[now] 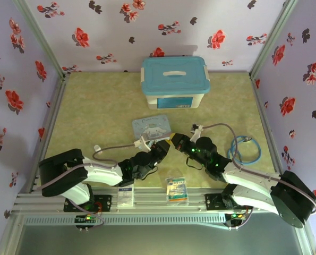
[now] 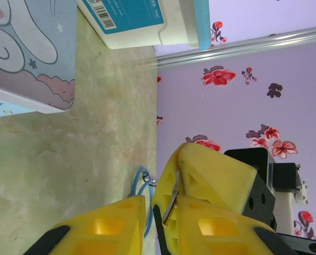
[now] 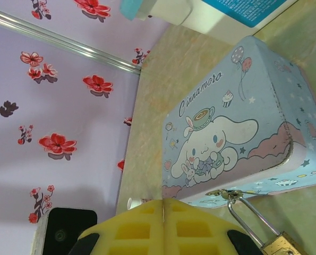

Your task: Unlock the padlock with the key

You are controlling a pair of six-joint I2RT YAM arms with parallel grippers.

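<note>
Right end effector (image 3: pixel 163 204) closed, padlock (image 3: pixel 282 246) just beside

Green mat (image 1: pixel 88 111): left side and far right corner bare, open to passage.
Back centre: lidded storage box (image 1: pixel 174 82).
Middle: cartoon tin (image 1: pixel 151 126), a bare strip between it and the box. The left gripper (image 1: pixel 162 150) and right gripper (image 1: pixel 174 141) crowd its near edge.
Right: blue cable coil (image 1: pixel 245 150).
Near rail: printed packet (image 1: pixel 177 189), white packet (image 1: pixel 126 195).
Floral walls (image 1: pixel 120 32) close three sides.

Overhead view: bright, even, diffuse light; soft shadow of storage box (image 1: pixel 174 85) on wall (image 1: pixel 163 32) at 12 o'clock. Left wrist view: glare streak on frame rail (image 2: pixel 242 47) at 2 o'clock; left fingers (image 2: pixel 99 231) at 6 o'clock soft, probably too near for focus.
</note>
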